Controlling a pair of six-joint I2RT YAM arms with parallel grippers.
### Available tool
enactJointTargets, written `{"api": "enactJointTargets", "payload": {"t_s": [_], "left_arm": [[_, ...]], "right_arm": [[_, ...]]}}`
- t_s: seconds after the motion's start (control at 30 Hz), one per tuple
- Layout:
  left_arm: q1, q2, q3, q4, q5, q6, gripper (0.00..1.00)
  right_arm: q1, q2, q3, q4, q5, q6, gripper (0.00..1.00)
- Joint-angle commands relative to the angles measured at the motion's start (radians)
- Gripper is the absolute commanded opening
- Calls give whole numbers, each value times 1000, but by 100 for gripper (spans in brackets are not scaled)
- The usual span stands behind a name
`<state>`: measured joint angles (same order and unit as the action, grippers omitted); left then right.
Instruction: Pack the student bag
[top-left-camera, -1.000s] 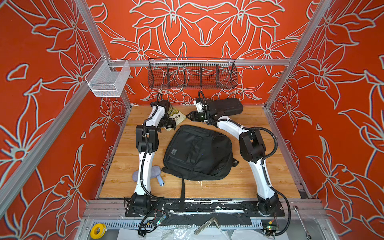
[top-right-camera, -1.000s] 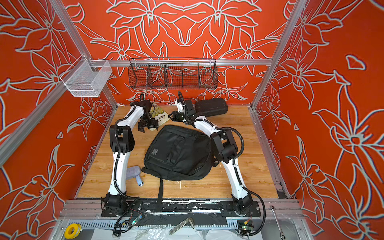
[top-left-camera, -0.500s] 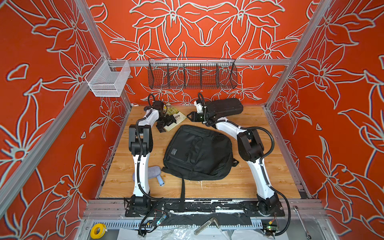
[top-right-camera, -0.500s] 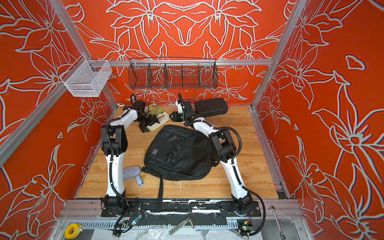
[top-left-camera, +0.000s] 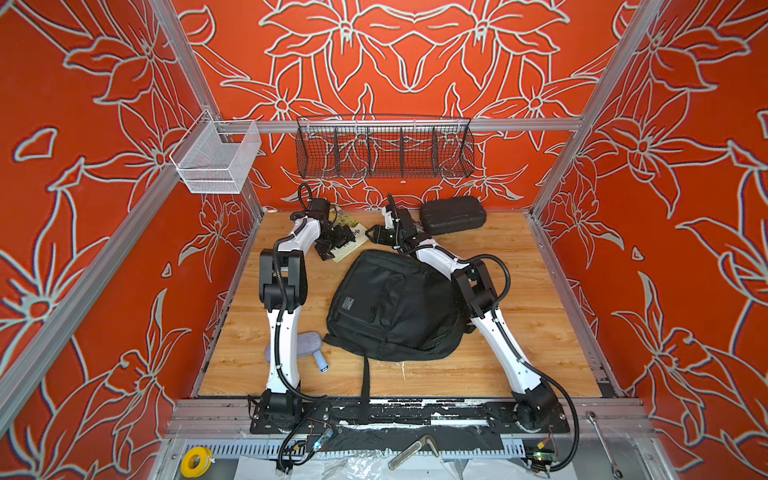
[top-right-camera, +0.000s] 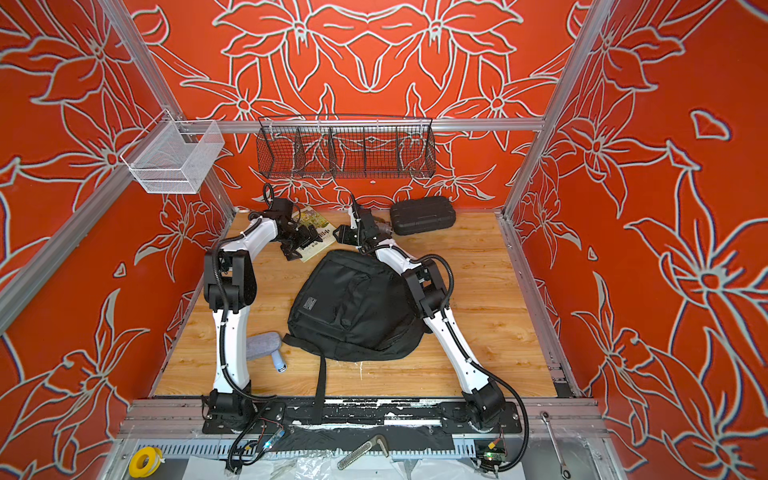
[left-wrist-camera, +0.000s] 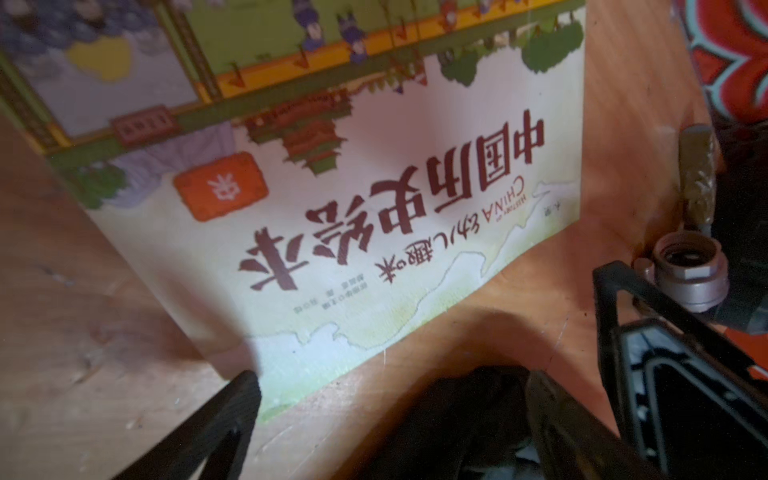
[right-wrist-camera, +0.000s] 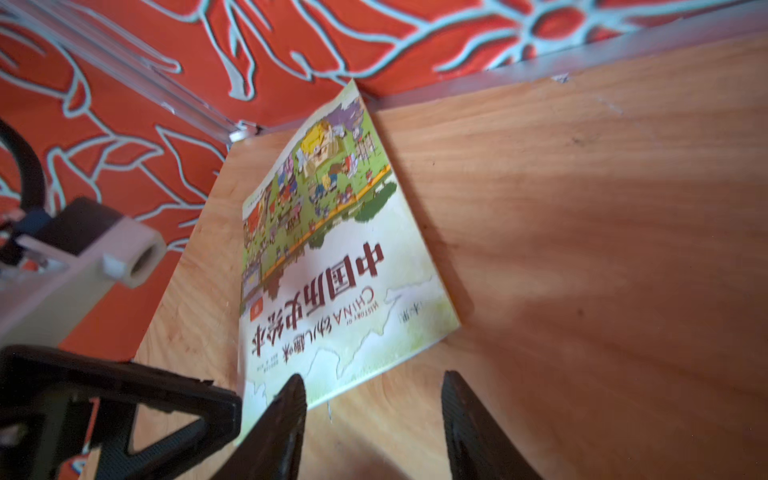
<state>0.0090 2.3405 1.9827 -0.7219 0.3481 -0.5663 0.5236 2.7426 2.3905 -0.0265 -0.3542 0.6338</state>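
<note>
The student bag (top-left-camera: 395, 307) (top-right-camera: 353, 307), a soft black backpack, lies flat mid-table with a strap trailing over the front edge. Behind it a picture book (top-left-camera: 353, 237) (top-right-camera: 316, 239) (left-wrist-camera: 332, 187) (right-wrist-camera: 332, 257) lies flat near the back wall. My left gripper (top-left-camera: 332, 245) (top-right-camera: 297, 245) (left-wrist-camera: 392, 395) hovers open over the book's near corner, holding nothing. From the right, my right gripper (top-left-camera: 376, 235) (top-right-camera: 338, 235) (right-wrist-camera: 374, 386) faces the book, open. One of its fingers (right-wrist-camera: 286, 415) overlaps the book's edge, and only bare wood shows between the tips.
A black hard-shell case (top-left-camera: 452, 216) (top-right-camera: 422, 216) sits at the back right, just behind the right wrist. A grey-blue fuzzy item (top-left-camera: 309, 345) lies by the left arm's lower link. A black wire basket (top-left-camera: 384, 147) and a white mesh basket (top-left-camera: 216, 162) hang on the walls.
The left arm's elbow swung left and its gripper settled over the book. The right gripper's jaws widened as it edged slightly left toward the book. Bag and case stayed put.
</note>
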Motion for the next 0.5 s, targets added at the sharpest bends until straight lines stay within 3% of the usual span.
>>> {"api": "enactJointTargets", "payload": {"t_s": [0.0,0.47], "left_arm": [[18,-29,-46,55,41,-48,99],[46,-26,-72,10,45,-51,99]], "right_arm": [[7,48,77,-26,62,75,55],[32,258,355,-173,153,220,53]]}}
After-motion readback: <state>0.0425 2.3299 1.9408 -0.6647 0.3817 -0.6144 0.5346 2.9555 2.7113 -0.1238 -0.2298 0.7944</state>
